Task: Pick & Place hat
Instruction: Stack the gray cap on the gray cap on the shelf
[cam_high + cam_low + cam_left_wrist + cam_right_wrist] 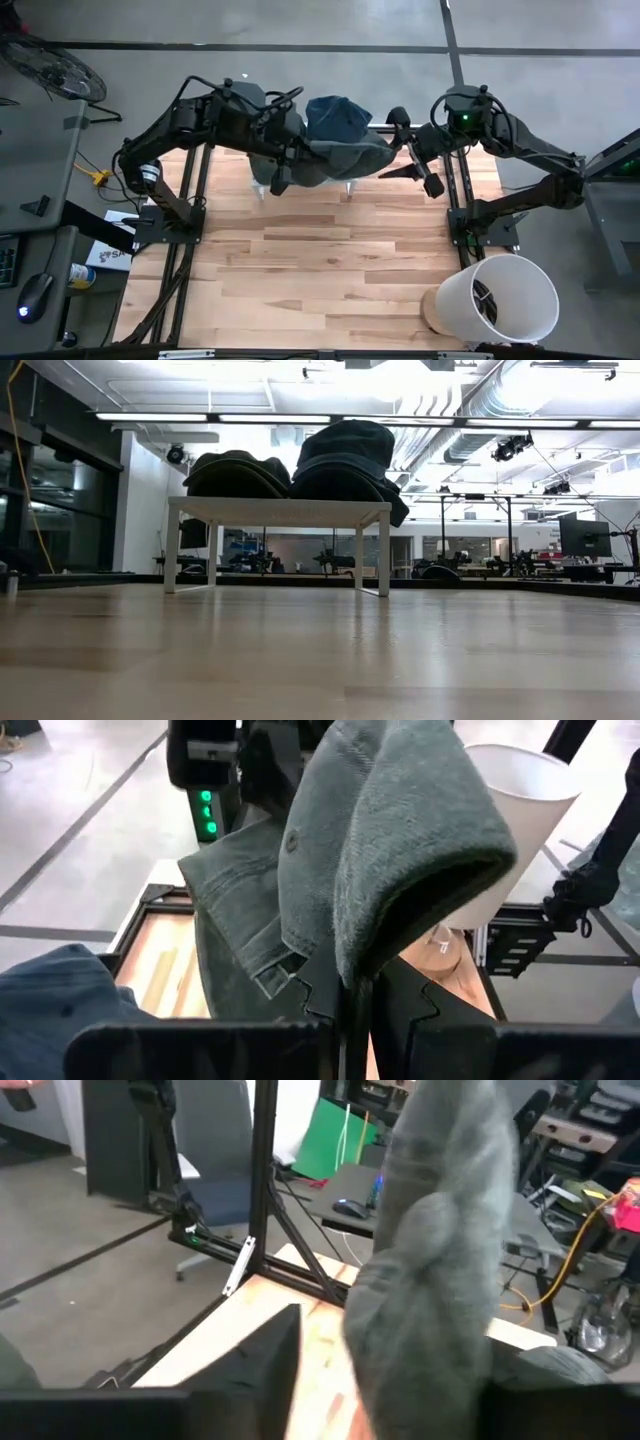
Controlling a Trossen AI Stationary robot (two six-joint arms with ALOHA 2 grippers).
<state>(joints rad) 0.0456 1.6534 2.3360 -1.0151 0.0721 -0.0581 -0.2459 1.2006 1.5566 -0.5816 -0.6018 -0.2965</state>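
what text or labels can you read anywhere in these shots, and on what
No text can be read in any view.
A white sheet on the floor left of the table shows dark print, too small to read.
The green-grey hat, the white bin and the small white stand show no lettering.

The scene is lit brightly and evenly from above by ceiling strip lights [400,418], which are blown out to white glare in the low view, where the near wooden tabletop [320,660] is rendered soft and out of focus. Only faint shadows are cast on the table in the high view. In the right wrist view, the grey hat [440,1280] is blurred.
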